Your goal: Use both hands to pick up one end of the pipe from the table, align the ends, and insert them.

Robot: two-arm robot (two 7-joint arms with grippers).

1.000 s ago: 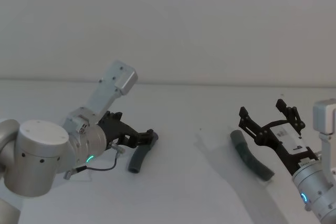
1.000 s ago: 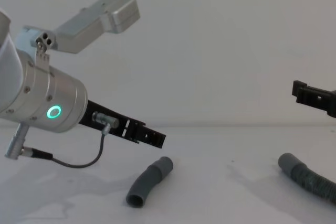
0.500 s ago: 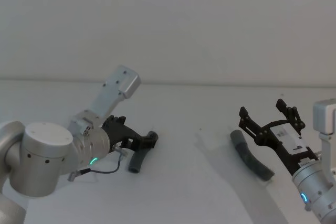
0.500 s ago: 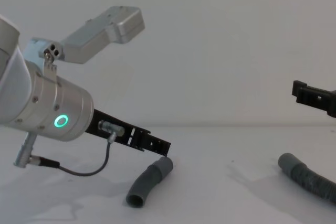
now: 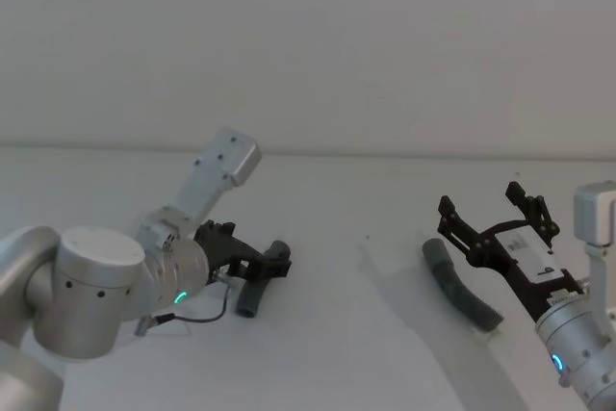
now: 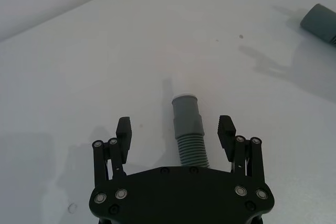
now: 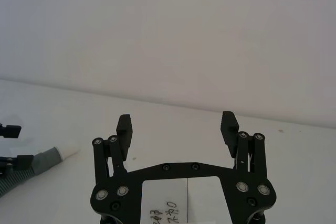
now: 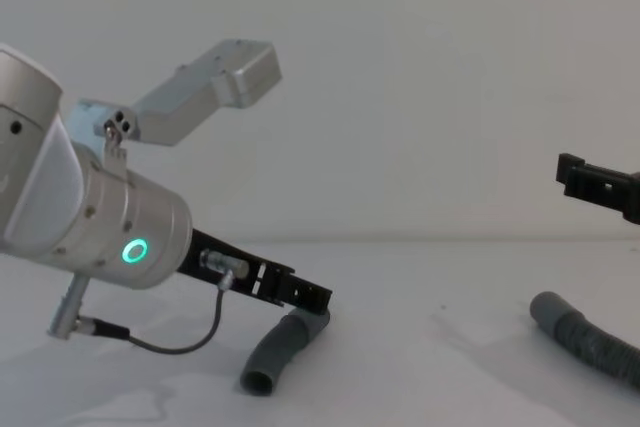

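Note:
The pipe lies in two pieces on the white table [image 5: 346, 353]. My left gripper [image 5: 274, 262] is open and low over the short bent tube [image 5: 252, 294], its fingers on either side of the tube's far part. In the left wrist view the tube [image 6: 188, 129] runs between the open fingers of the left gripper [image 6: 175, 125], with its white tip [image 6: 185, 98] pointing away. The ribbed hose [image 5: 460, 288] lies to the right, its smooth cuff [image 5: 435, 255] facing left. My right gripper [image 5: 481, 201] hangs open above and beyond the hose, holding nothing.
The chest view shows the left gripper [image 8: 310, 297] down at the tube [image 8: 275, 357] and the hose [image 8: 585, 339] at the right edge. A stretch of bare table separates the two pieces. A plain wall stands behind the table.
My left gripper has moved down and forward until its open fingers straddle the short tube. The right gripper and both pipe pieces have stayed where they were.

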